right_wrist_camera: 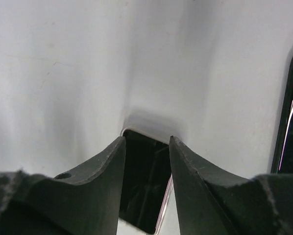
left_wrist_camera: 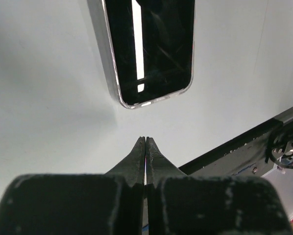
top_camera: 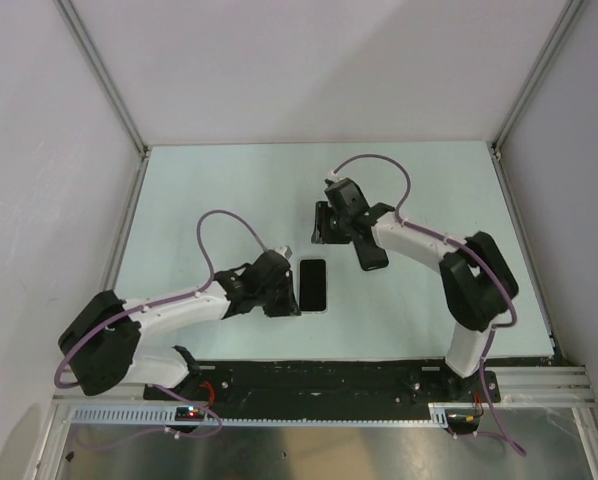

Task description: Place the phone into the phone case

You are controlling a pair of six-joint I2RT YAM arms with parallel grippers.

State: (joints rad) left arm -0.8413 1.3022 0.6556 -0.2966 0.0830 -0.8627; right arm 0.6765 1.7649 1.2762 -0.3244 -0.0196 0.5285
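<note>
Left wrist view shows you the left gripper (left_wrist_camera: pixel 145 141) pinched fully closed and empty, just short of the phone (left_wrist_camera: pixel 151 49), which lies flat on the table (left_wrist_camera: pixel 38 98). Your right gripper (right_wrist_camera: pixel 146 139) is part open and empty.

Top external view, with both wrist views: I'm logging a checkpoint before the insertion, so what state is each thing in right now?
phone: lying flat on the table, screen dark, not in its case.
phone case: empty, lying on the table, apart from the phone.
left pincer: shut, holding nothing, just short of the phone's end.
right pincer: part open, holding nothing.
</note>
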